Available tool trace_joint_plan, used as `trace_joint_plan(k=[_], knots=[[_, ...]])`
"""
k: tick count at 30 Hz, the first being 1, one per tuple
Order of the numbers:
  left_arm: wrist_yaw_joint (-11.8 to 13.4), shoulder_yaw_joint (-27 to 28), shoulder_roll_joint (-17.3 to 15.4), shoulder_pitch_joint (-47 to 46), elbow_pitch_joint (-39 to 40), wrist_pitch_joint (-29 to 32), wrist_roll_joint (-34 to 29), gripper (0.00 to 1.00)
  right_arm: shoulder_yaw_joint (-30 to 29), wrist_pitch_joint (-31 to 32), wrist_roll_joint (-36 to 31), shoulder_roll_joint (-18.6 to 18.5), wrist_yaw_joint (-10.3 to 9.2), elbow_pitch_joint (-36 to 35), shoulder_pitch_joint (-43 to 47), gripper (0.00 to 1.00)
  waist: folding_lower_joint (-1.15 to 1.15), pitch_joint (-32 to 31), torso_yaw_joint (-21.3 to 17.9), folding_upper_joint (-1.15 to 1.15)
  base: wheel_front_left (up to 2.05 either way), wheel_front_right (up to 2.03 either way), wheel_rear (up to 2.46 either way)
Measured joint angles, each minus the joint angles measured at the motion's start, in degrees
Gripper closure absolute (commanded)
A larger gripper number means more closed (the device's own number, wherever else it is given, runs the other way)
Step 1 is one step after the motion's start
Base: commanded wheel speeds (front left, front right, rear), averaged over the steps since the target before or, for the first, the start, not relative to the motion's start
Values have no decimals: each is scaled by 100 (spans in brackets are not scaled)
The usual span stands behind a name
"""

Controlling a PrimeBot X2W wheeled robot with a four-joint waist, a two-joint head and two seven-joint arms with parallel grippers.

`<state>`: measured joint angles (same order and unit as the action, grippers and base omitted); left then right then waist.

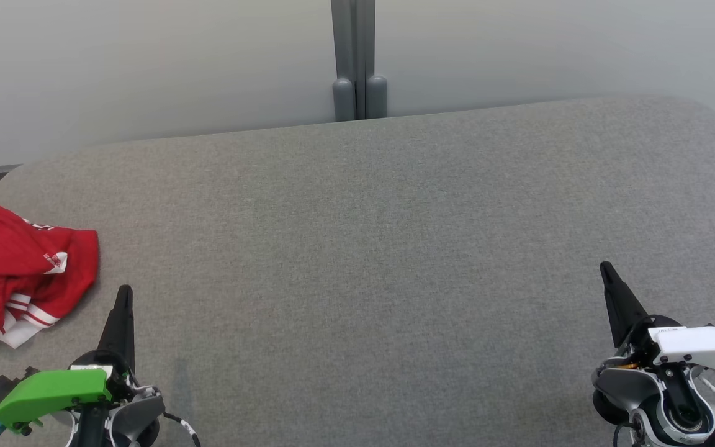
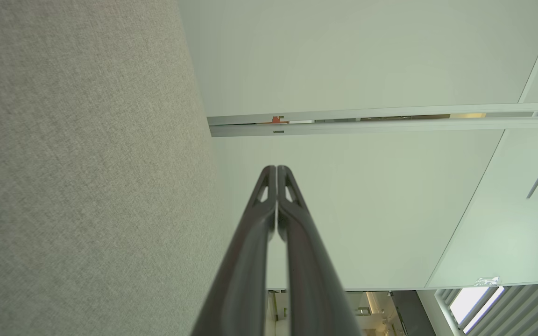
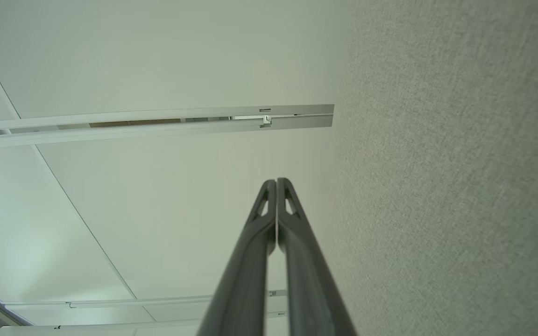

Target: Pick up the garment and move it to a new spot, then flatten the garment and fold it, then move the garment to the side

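As seen from the head, lies crumpled at middle left, partly cut by the frame edge: red jersey [image 1: 16, 267] with white striped trim, on the grey fabric worktop [image 1: 357, 236]. Sits just right of and below it, at lower left: left gripper [image 1: 123, 297], jaws pressed together into one dark spike, near the jersey, not touching it. Stands at lower right, well apart from the jersey: right gripper [image 1: 607, 270], jaws likewise together, holding nothing. In both wrist views, tips pressed together against pale wall panels [image 2: 367, 56], worktop along one side.
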<state>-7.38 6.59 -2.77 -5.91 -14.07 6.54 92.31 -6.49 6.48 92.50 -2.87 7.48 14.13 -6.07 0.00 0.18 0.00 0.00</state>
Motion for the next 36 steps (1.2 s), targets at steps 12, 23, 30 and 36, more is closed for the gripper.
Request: trace_joint_plan(k=[12,23,30,36], knots=[[0,0,0,0,0,0,0,100,0,0,0,0,0,0,0,100,0,0,0,0,0,0,0],[19,-175,51,177,-186,-158,-11,0,79,-155,-100,49,-2,126,222,0,0,7,-2,0,0,0,0],[19,-411,11,102,-63,-369,-265,0,218,-359,-548,-48,-2,53,216,0,0,11,-5,0,0,0,0],[20,-474,-20,52,53,-521,-861,0,194,-511,-1290,-66,-2,-56,214,0,0,12,-5,0,0,0,0]])
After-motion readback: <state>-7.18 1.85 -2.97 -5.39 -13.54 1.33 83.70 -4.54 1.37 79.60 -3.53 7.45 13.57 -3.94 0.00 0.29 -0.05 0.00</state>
